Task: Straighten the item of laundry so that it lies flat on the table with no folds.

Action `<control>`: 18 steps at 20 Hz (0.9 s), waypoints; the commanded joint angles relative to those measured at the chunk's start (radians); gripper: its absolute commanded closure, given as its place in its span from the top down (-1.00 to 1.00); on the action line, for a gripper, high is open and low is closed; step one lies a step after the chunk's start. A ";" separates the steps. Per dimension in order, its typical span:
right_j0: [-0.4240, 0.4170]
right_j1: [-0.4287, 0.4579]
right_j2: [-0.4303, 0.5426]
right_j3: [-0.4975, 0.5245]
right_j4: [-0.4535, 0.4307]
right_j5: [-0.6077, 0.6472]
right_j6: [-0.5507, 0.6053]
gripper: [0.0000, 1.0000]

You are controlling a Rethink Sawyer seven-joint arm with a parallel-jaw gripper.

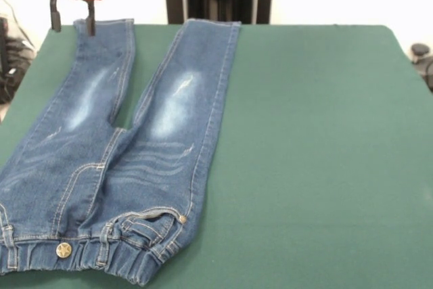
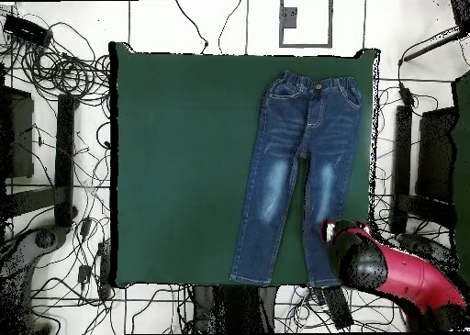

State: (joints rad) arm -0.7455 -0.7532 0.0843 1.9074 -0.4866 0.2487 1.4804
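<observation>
Seen from the front, the blue denim jeans (image 1: 122,160) lie spread on the left part of the green counter (image 1: 311,153), waistband nearest the camera, while the red claw (image 1: 72,19) hangs open and empty above the left leg's hem. Overhead, the jeans (image 2: 298,175) lie lengthwise by the counter's (image 2: 184,166) right edge, the arm (image 2: 386,269) beside the hems.

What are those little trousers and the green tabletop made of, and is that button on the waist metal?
The jeans look like blue denim: woven, faded pale on the thighs, with tan stitching and a gathered, probably elastic waistband. The button gleams brassy gold, so likely metal. The table wears a matte dark green cover, seemingly felt or similar cloth, with no shine.
</observation>
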 commanded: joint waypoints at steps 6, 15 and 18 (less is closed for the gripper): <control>0.001 -0.134 0.248 0.081 0.123 0.147 0.011 1.00; -0.042 -0.207 0.329 0.137 0.137 0.183 -0.034 1.00; -0.047 -0.216 0.339 0.141 0.143 0.196 -0.024 1.00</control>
State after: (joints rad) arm -0.8042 -0.9390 0.2735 1.9447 -0.4014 0.2903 1.4804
